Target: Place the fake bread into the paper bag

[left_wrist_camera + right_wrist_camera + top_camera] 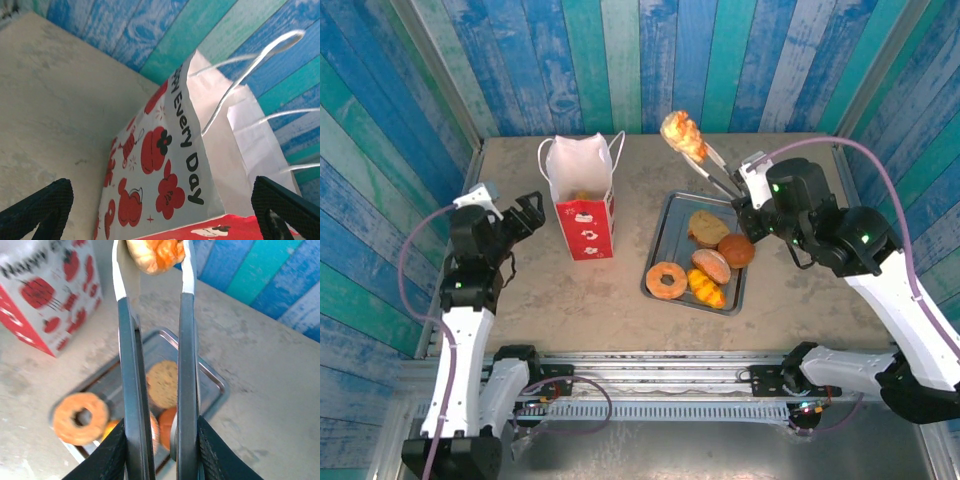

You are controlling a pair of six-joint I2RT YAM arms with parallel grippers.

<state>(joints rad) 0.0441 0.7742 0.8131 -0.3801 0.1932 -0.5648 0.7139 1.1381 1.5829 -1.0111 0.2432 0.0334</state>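
The white paper bag (585,205) with red fruit prints stands upright and open at the left of the table; a golden piece shows inside it. My left gripper (508,208) is open just left of the bag (165,165). My right gripper (752,198) is shut on the handles of metal tongs (715,170). The tongs (132,365) pinch a piece of fake bread (684,134) at their tips (155,255), held in the air behind the tray, right of the bag (50,295).
A grey metal tray (660,225) at the centre right holds a ring donut (667,279), a yellow twisted roll (706,288), a round bun (736,249) and other pastries. Blue plank walls enclose the table on three sides.
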